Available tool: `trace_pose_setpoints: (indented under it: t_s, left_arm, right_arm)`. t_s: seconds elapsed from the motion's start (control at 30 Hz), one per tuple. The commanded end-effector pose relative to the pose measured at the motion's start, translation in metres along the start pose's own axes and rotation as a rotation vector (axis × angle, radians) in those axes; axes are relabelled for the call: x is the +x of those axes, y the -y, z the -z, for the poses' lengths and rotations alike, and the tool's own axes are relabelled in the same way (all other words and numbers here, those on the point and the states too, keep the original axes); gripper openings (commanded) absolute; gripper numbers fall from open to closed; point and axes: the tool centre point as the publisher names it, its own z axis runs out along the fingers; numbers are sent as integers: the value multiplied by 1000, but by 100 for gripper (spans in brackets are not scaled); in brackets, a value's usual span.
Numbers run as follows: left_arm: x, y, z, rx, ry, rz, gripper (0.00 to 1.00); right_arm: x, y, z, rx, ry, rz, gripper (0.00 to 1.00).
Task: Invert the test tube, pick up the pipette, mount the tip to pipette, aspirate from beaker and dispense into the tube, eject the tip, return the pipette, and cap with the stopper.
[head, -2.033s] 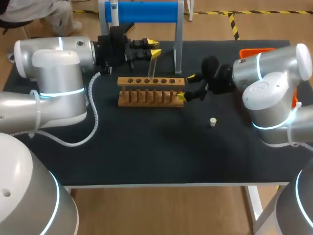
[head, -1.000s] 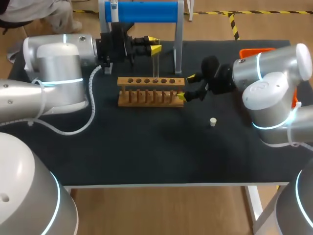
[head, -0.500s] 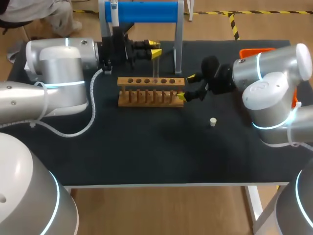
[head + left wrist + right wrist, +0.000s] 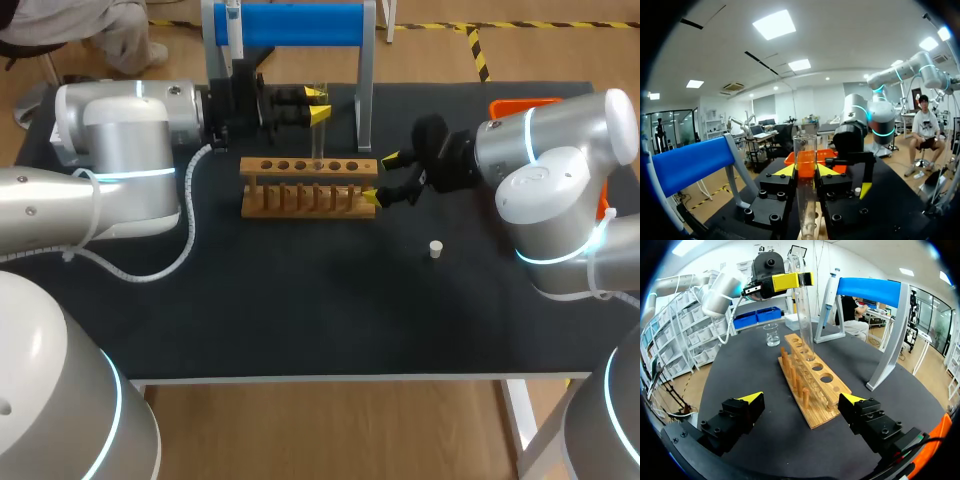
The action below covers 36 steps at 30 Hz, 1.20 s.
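The stopper (image 4: 435, 247) is noted lying loose nearest the front, toward the worktop's right edge, presumably kept aside for the final capping. Behind it, the right gripper (image 4: 380, 177) is held wide apart and empty, facing the right end of the wooden rack (image 4: 308, 185), probably stationed to steady it. Further back, the test tube (image 4: 318, 140) is clamped upright, mouth up, by the left gripper (image 4: 318, 104), with its base at a rack hole; full seating cannot be confirmed. The pipette (image 4: 232, 22) is observed hanging unused on the blue stand (image 4: 300, 22) at the far edge.

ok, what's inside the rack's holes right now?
Only the test tube, clamped by the left gripper, lower end in one rack hole. Other holes look empty; the tube's bottom is hidden.
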Motion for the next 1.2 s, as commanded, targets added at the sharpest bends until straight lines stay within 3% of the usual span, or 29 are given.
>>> trace_pose_setpoints:
  t_s: [0.03,1.2]
  left_arm:
    - [-1,-4,-3,3,1,-4,0]
    - [0,-37,-6,15,29,33,0]
  right_arm:
    - [0,0,0,-1,-1,0,100]
    - [0,0,0,-1,-1,0,100]
